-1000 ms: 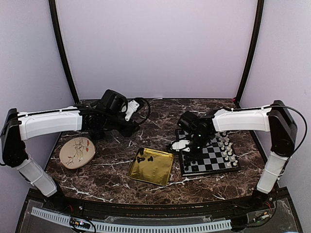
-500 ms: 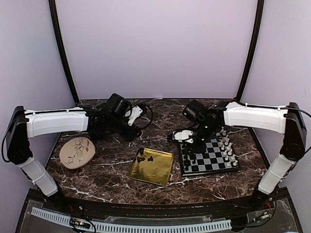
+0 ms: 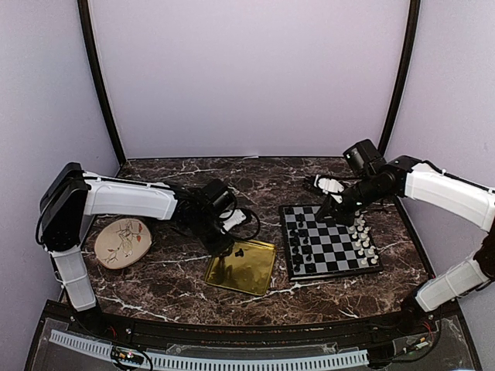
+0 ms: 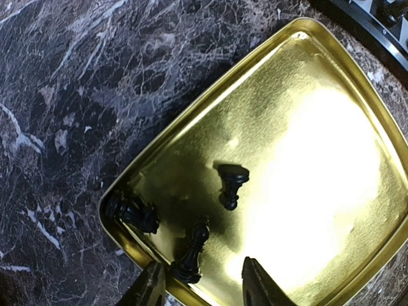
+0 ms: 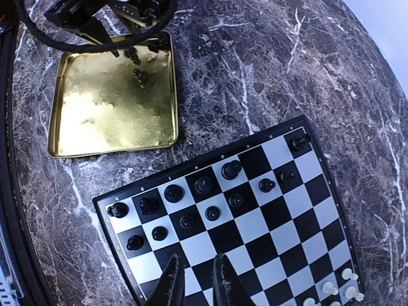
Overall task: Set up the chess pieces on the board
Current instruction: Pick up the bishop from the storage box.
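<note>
The board (image 3: 288,241) lies right of centre and also shows in the right wrist view (image 5: 274,210). Black pieces (image 5: 204,185) stand in its two left columns. White pieces (image 3: 363,238) stand along its right side. Three loose black pieces lie in the gold tray (image 4: 331,159): one (image 4: 231,185) near the middle, one (image 4: 134,211) in the corner, and a bishop-like one (image 4: 191,252) between my left fingers. My left gripper (image 4: 203,290) is open low over the tray's far-left corner (image 3: 224,246). My right gripper (image 5: 197,284) is open and empty above the board's far edge (image 3: 323,212).
The gold tray (image 3: 255,272) sits just left of the board, a narrow strip of marble between them. A round floral plate (image 3: 122,241) lies at the far left. Dark frame posts stand at the back corners.
My left arm swung from the back of the table down to the tray's far-left corner. My right arm lifted off the board's left side and drew back to the right.
</note>
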Robot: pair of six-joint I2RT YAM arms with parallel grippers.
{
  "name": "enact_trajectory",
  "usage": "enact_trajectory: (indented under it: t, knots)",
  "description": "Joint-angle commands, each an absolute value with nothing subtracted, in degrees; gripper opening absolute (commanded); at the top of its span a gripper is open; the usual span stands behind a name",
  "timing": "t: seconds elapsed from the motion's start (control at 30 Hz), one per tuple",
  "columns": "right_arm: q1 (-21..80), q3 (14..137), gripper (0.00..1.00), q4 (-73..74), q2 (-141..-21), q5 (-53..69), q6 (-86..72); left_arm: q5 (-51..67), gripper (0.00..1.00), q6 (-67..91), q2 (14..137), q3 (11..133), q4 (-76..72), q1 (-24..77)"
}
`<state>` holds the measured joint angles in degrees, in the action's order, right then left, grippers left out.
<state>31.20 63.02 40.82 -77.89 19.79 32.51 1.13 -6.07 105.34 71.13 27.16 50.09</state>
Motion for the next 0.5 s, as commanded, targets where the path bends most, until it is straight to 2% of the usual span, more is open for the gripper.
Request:
enact_trajectory:
  t: [0.0, 0.27, 0.47]
  knots:
    - [30.6, 60.8, 0.18, 36.8, -76.7, 23.8, 31.0, 1.2, 0.44, -7.1, 105.0, 73.1, 31.8, 49.9]
    - [30.3, 61.4, 0.19, 36.8, -78.4, 25.6, 30.9, 0.0, 0.48, -7.6, 106.8, 73.3, 33.3, 49.9]
    - [30.3, 61.8, 0.19, 37.3, -79.4, 26.4, 31.1, -1.4, 0.45, -8.6, 108.5, 74.5, 33.2, 49.9]
